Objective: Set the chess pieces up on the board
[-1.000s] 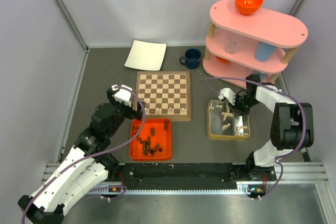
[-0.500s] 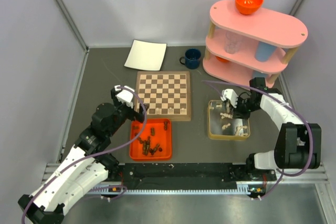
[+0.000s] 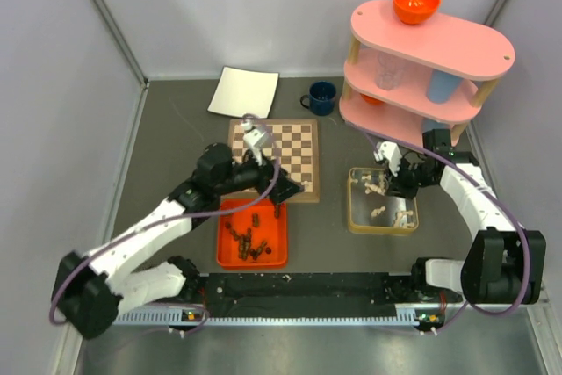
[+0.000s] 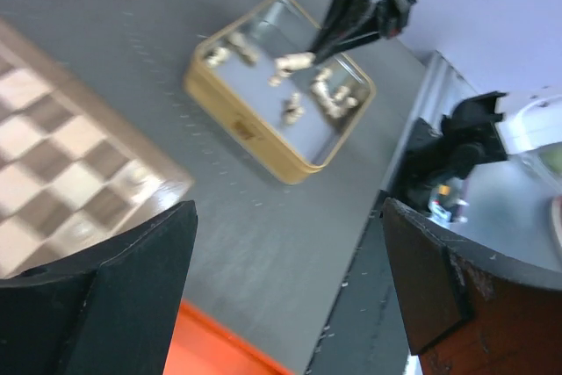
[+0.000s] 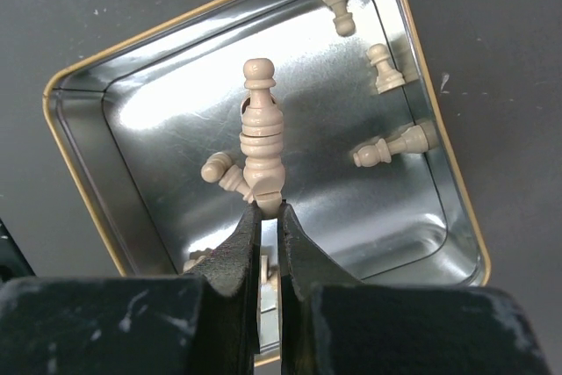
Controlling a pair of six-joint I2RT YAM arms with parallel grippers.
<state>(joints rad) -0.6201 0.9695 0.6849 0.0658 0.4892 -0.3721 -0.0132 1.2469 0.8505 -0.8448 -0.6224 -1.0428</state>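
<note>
Right gripper (image 5: 263,210) clamps a pale piece (image 5: 261,140) over the tin (image 5: 88,160) (left gripper (image 4: 290,217) apart); next, hand it over to the left gripper.

Robot lab test cell: plain grey enclosure walls (image 3: 263,6), aluminium frame post (image 3: 107,19), dark tabletop (image 3: 176,138)
</note>
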